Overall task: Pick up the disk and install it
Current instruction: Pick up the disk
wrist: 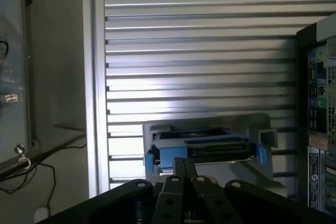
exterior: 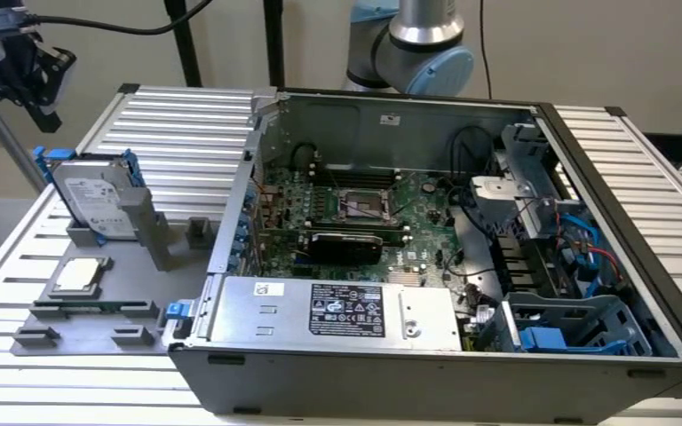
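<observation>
The disk, a silver-grey drive with a white label in a blue carrier frame, stands on edge in a grey holder on the slatted table, at the exterior view's left of the open computer case. My gripper hangs high above and beyond the disk, near the exterior view's upper left corner, touching nothing. In the wrist view the disk shows edge-on in its holder, just ahead of the gripper, whose fingers stand shut together with nothing between them.
A small square silver chip lies on the grey fixture plate in front of the disk. Inside the case are the motherboard, a grey power-supply box and a drive cage with blue parts. The case wall flanks the wrist view.
</observation>
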{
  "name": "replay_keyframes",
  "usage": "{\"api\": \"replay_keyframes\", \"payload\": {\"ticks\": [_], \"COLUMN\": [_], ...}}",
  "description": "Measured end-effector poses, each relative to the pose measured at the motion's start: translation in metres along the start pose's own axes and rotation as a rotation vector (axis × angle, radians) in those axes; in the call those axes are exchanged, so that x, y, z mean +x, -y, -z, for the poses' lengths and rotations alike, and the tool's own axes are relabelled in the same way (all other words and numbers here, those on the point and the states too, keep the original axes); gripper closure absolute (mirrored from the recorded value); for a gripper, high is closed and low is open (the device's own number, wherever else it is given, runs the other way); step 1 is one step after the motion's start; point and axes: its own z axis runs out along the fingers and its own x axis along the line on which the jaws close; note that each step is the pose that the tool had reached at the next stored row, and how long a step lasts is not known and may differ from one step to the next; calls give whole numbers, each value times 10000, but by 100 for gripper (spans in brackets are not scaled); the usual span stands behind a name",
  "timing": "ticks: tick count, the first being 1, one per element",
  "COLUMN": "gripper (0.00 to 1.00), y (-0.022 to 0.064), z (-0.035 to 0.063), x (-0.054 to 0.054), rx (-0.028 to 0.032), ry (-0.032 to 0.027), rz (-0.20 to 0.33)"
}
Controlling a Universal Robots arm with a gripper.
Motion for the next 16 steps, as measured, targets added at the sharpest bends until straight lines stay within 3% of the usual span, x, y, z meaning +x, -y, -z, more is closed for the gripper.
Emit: {"api": "replay_keyframes", "payload": {"ticks": [16], "gripper": [100], "y": [3], "z": [-73], "x": [-5], "rx": [-43], "ry": [-162], "rz": [2718]}}
